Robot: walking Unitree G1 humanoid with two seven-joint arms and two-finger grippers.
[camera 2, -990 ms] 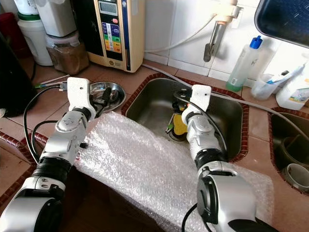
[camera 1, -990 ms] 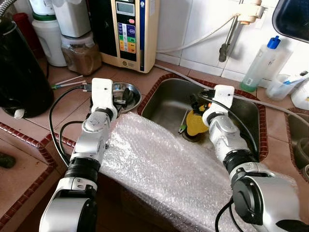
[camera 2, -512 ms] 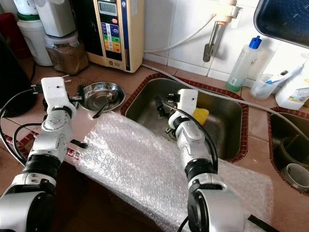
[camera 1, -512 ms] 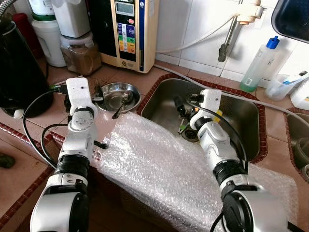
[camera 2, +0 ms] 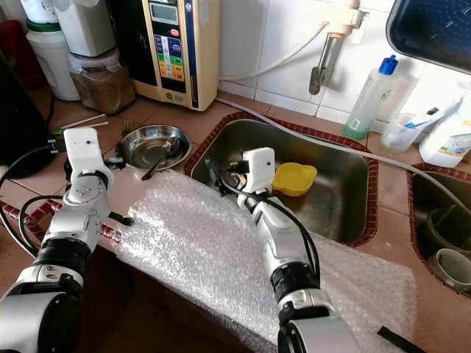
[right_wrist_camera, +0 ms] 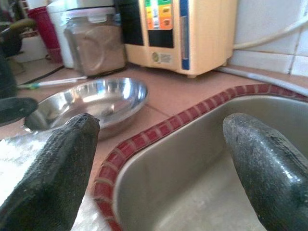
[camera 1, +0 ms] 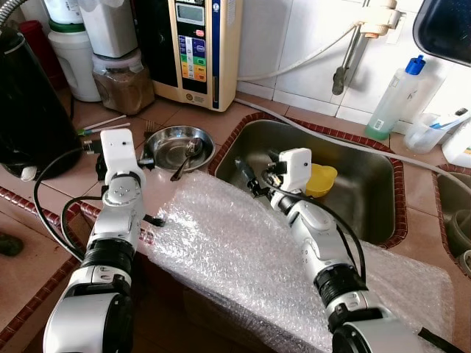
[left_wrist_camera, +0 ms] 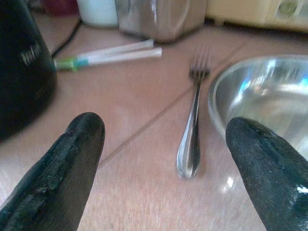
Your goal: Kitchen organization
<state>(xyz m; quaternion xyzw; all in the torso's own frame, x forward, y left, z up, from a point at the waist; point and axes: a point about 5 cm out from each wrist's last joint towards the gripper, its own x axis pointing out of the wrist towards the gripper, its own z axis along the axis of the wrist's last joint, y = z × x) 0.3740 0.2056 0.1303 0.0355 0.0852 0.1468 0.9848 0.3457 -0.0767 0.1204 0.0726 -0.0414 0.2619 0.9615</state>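
Both grippers are hanging spread and empty, so I am lining the left gripper point(left_wrist_camera: 159, 163) up on the fork point(left_wrist_camera: 192, 130) lying just beside the steel bowl point(camera 1: 179, 146), while the right gripper point(right_wrist_camera: 159, 163) is hovering over the sink point(camera 1: 368, 198) edge.

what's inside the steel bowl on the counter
A spoon lies in the steel bowl, handle over the rim. Nothing else shows inside.

Behind the sink point(camera 1: 383, 187), a blue-capped bottle point(camera 1: 395, 95) stands by the tiled wall; a cream water appliance point(camera 1: 199, 48) sits further along, a brown-filled jar point(camera 1: 121, 81) beside it.
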